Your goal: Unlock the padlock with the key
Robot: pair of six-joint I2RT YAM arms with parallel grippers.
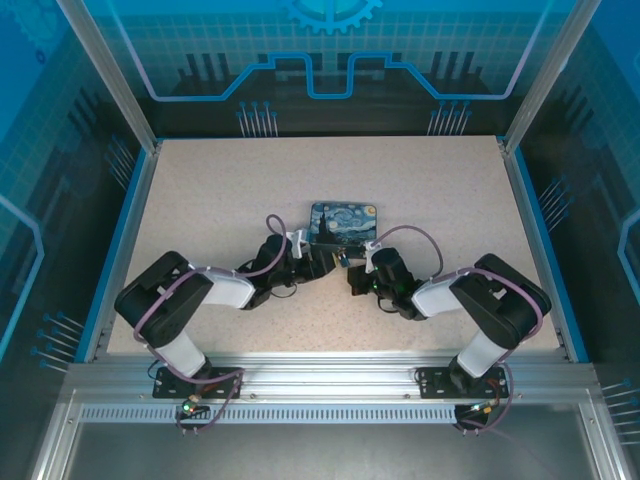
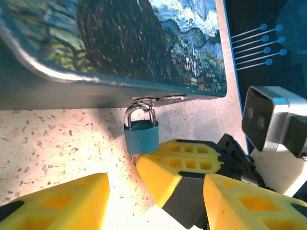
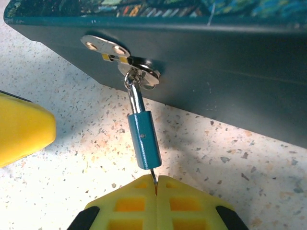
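The small blue padlock (image 3: 145,141) hangs by its silvery shackle from the hasp (image 3: 120,55) on the near wall of the Starry-Night tin (image 1: 345,223). My right gripper (image 3: 157,184) is shut on the thin dark key (image 3: 153,177), whose blade runs up into the bottom of the lock body. In the left wrist view the padlock (image 2: 141,135) sits just above the right gripper's closed yellow fingers (image 2: 177,163). My left gripper (image 2: 156,184) is open, its fingers spread either side of the right gripper, just short of the lock. From above both grippers meet at the tin's front edge.
The tin (image 2: 120,43) lies flat on the speckled tabletop (image 1: 200,200), near the middle. One left finger (image 3: 21,129) shows at the left in the right wrist view. The right wrist camera housing (image 2: 268,120) sits close to my left gripper.
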